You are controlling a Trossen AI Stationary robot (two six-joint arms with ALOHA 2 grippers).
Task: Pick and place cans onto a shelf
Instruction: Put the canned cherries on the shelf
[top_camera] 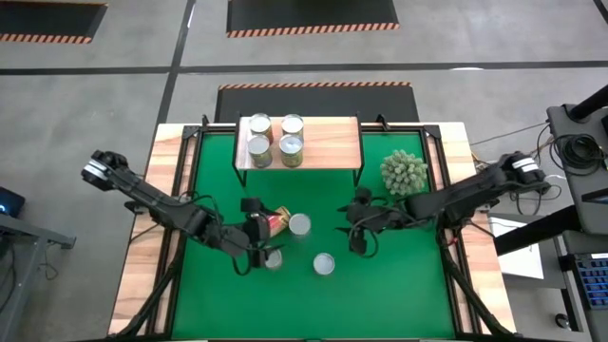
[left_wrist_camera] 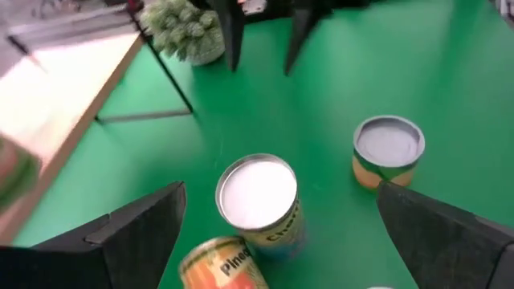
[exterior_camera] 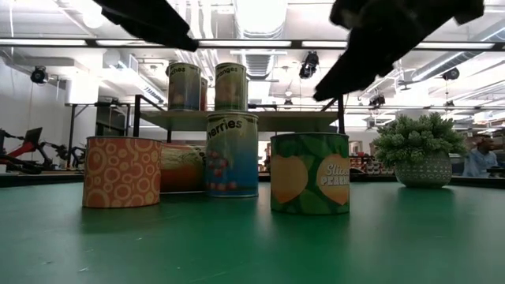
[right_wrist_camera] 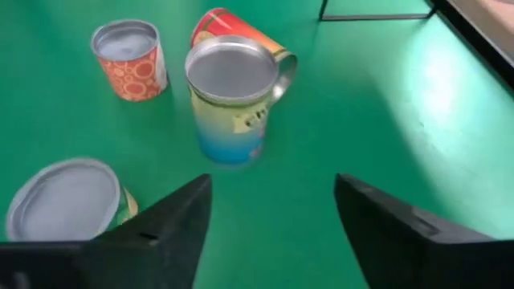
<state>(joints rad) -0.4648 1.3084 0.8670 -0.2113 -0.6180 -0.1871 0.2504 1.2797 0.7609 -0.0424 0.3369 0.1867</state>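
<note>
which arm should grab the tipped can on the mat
Left. Its open gripper hovers right beside the tipped can, whereas the right gripper, also open, sits farther off with an upright can in between.

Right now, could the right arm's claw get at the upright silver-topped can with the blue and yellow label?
Probably yes. The right claw is open, and only bare green mat lies between it and the blue and yellow can; a tipped-over can lies behind it.
</note>
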